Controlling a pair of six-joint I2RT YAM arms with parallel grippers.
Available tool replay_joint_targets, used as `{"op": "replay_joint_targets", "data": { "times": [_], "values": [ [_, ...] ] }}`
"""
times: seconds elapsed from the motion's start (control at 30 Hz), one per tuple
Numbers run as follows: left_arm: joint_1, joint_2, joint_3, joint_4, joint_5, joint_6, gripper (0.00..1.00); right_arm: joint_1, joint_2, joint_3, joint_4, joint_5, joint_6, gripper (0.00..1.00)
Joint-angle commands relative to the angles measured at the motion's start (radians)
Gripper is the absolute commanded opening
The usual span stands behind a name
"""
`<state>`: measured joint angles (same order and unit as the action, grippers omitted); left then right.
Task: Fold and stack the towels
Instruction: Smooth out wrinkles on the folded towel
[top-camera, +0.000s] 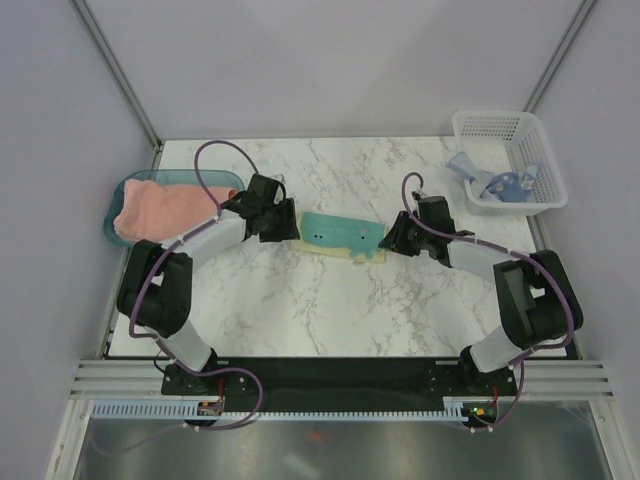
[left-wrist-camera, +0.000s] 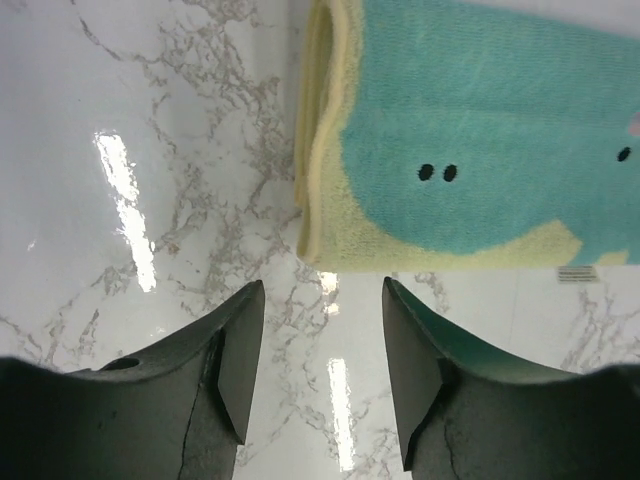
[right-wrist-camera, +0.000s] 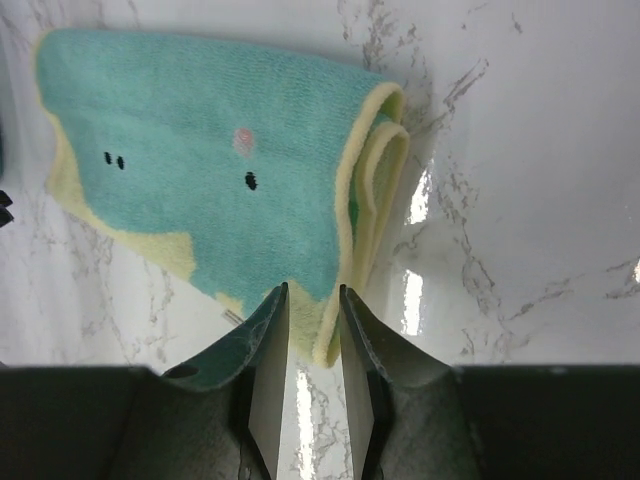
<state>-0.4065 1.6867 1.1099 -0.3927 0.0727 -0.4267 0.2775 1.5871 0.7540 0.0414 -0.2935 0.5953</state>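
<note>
The pale yellow towel with teal patches (top-camera: 342, 236) lies folded in a strip on the marble table between my two grippers. My left gripper (top-camera: 290, 222) is open and empty just off its left end; in the left wrist view the towel (left-wrist-camera: 470, 150) lies just ahead of the gripper (left-wrist-camera: 323, 300). My right gripper (top-camera: 388, 240) is at the towel's right end. In the right wrist view the gripper (right-wrist-camera: 313, 290) is partly open over the near corner of the towel (right-wrist-camera: 220, 170). The salmon-pink towel (top-camera: 160, 208) lies in the teal tray. The light blue towel (top-camera: 495, 182) lies in the white basket.
The translucent teal tray (top-camera: 232, 180) sits at the table's left edge, close behind my left arm. The white mesh basket (top-camera: 490, 125) stands at the back right corner. Grey walls close in the table on three sides.
</note>
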Motion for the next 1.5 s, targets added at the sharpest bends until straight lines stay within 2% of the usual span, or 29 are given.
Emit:
{"op": "replay_joint_targets", "data": {
  "times": [0.0,0.17,0.3,0.57,0.77,0.9,1.17,1.47],
  "values": [
    [-0.014,-0.051,-0.039,0.057,0.039,-0.064,0.61,0.002,-0.078,0.016,0.0,0.011,0.035,0.34],
    [-0.014,-0.019,-0.07,0.123,0.088,-0.087,0.61,0.002,-0.146,-0.019,-0.069,0.073,0.142,0.36],
    [-0.014,0.007,-0.078,0.179,0.108,-0.107,0.62,0.008,-0.214,-0.108,0.027,0.03,0.248,0.35],
    [-0.014,0.042,-0.073,0.207,0.118,-0.142,0.59,0.075,-0.328,-0.312,0.181,0.132,0.391,0.38],
    [-0.014,0.053,-0.064,0.203,0.105,-0.152,0.55,0.109,-0.285,-0.381,0.328,0.186,0.475,0.34],
    [-0.014,0.062,-0.065,0.184,0.101,-0.172,0.58,0.129,-0.231,-0.406,0.437,0.206,0.514,0.33],
    [-0.022,0.027,-0.113,0.195,0.03,-0.222,0.62,0.17,-0.164,-0.409,0.503,0.309,0.535,0.32],
    [-0.022,0.045,-0.111,0.224,0.03,-0.247,0.61,0.173,-0.115,-0.412,0.535,0.343,0.544,0.32]
  ]
}}
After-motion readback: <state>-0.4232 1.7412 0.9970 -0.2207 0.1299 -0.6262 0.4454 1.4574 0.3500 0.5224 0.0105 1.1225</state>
